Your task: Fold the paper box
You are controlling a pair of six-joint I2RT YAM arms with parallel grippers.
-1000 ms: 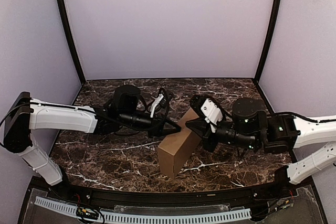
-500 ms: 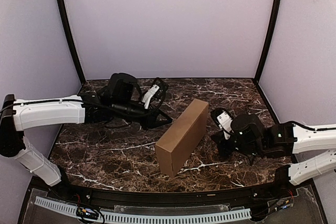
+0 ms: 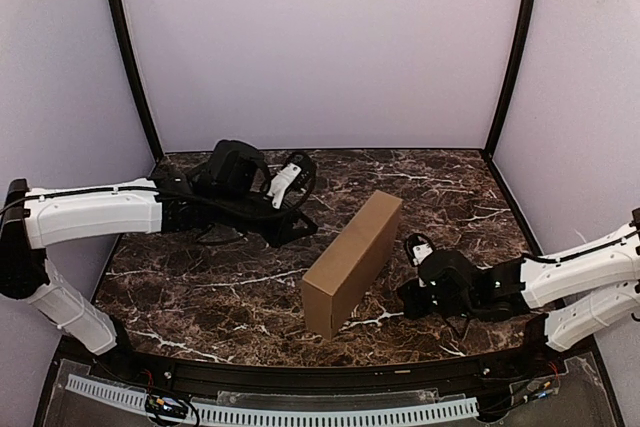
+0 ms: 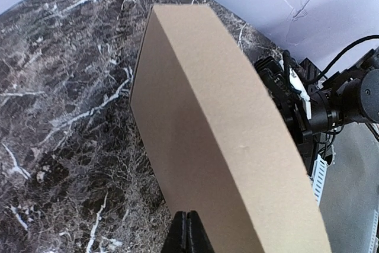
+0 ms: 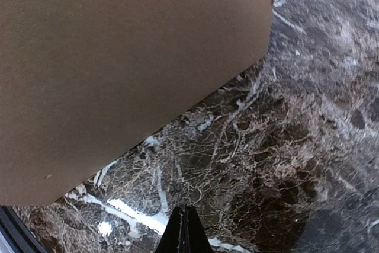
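Paper box (image 3: 352, 262) stands closed on its edge on the bench (image 3: 200, 287). Left fingers (image 4: 180, 238) and right fingers (image 5: 180, 235) are pinched shut, empty. Looks folded; best keep clear and avoid toppling it.

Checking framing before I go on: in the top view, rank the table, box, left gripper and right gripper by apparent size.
Largest: the table.
Next: the box.
Last, unranked: the left gripper and the right gripper. They look about alike, dark and merging with their wrists, and the right one sits nearer the camera.
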